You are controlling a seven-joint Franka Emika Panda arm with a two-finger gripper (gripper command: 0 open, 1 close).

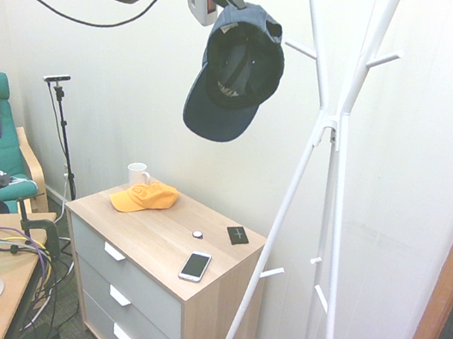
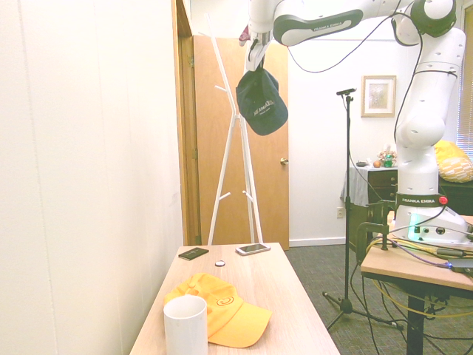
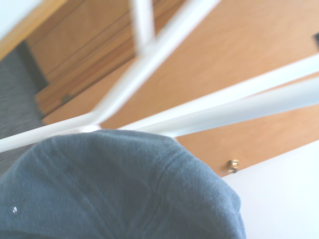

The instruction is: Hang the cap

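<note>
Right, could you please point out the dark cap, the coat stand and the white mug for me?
Dark cap (image 1: 242, 63): first exterior view, inside of the crown.
Coat stand (image 1: 339, 210): first exterior view, a slanting leg.
Mug (image 2: 185, 329): second exterior view, its side.

Baseball cap (image 1: 241, 72): matt navy cloth, visible seams. Second cap (image 1: 145, 197): matt orange-yellow cloth. Coat rack (image 1: 337, 197): smooth white finish. Dresser (image 1: 170, 247): pale wood-grain top, smooth grey drawer fronts. Mug (image 2: 185, 325): smooth white, slightly glossy. Phone (image 1: 195, 266): glossy dark screen. Door (image 2: 214, 155): smooth wood. Doorknob (image 3: 233, 165): shiny, brass-coloured metal. Floor (image 2: 318, 277): rough grey carpet.
</note>
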